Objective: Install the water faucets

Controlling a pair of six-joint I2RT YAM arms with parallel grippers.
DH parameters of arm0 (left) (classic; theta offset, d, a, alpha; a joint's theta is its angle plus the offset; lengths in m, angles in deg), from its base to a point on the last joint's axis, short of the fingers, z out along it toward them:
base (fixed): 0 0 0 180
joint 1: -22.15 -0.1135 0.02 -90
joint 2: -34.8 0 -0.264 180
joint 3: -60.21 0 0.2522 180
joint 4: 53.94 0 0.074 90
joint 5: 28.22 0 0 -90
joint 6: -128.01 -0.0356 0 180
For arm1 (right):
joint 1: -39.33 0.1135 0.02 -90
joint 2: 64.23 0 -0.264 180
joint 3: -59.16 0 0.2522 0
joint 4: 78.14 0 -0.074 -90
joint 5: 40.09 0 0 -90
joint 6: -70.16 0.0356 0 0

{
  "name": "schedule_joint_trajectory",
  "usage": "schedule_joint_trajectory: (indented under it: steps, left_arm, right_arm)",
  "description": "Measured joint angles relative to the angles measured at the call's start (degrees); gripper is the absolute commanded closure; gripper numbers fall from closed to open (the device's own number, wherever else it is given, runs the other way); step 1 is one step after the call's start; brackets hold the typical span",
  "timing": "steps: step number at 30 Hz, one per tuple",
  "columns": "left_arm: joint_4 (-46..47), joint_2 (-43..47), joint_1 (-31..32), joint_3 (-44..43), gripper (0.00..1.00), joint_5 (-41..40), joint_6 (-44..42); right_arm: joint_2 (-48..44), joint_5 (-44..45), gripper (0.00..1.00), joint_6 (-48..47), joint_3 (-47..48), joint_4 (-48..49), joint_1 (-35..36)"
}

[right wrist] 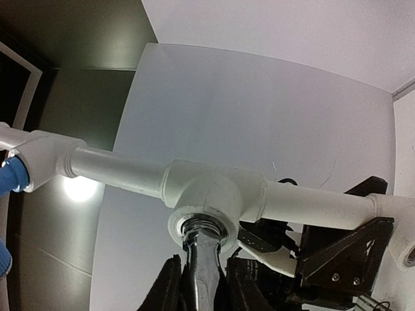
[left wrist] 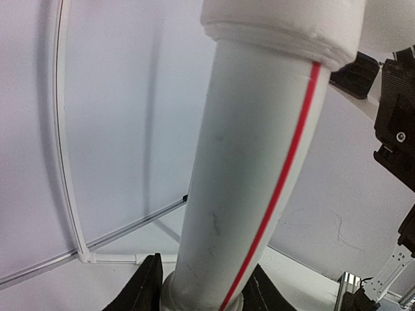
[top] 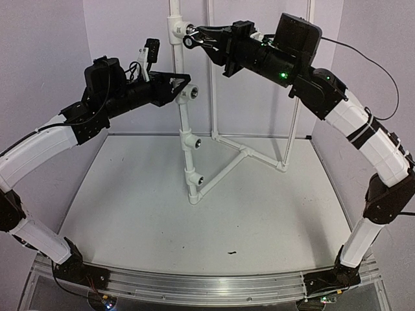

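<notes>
Faucet: threaded end seated in the open mouth of the tee fitting just below the one with a blue piece, high on the stand.
Right gripper: clenched on the faucet's body.
Left gripper: clamped round the upright pipe, lower down.

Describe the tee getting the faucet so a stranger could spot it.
Find the upright white pipe standing on the table. Follow it up to the tee fitting just below the one with a blue piece. It alone has a chrome faucet at its opening, held by the right gripper; the lower tees gape open.
</notes>
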Motion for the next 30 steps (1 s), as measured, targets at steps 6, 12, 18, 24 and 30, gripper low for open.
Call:
schedule_joint_trajectory:
  steps: [6, 12, 18, 24, 30]
  left_arm:
    - [0.05, 0.00, 0.36, 0.00, 0.95, -0.62, -0.04]
    - [0.03, 0.03, 2.77, 0.00, 1.00, -3.24, -2.39]
    - [-0.60, 0.37, 2.87, -0.04, 0.89, -5.59, -4.21]
    - [-4.97, 2.45, 2.58, -0.02, 0.25, -7.34, -3.11]
    - [-16.54, 6.60, 1.95, -0.02, 0.17, -7.27, 2.71]
  right_arm:
    - [-2.37, 0.78, 1.00, -2.22, -4.60, 3.00, 0.22]
    - [-10.30, 0.37, 1.00, -17.91, -14.46, 5.22, 0.10]
    - [-17.74, -0.53, 1.00, -41.82, -20.43, 1.61, -0.30]
    - [-19.31, -5.90, 1.00, -67.50, -20.52, -6.96, -0.35]
    - [-20.69, -11.52, 1.00, -84.36, -30.42, -13.58, -0.35]
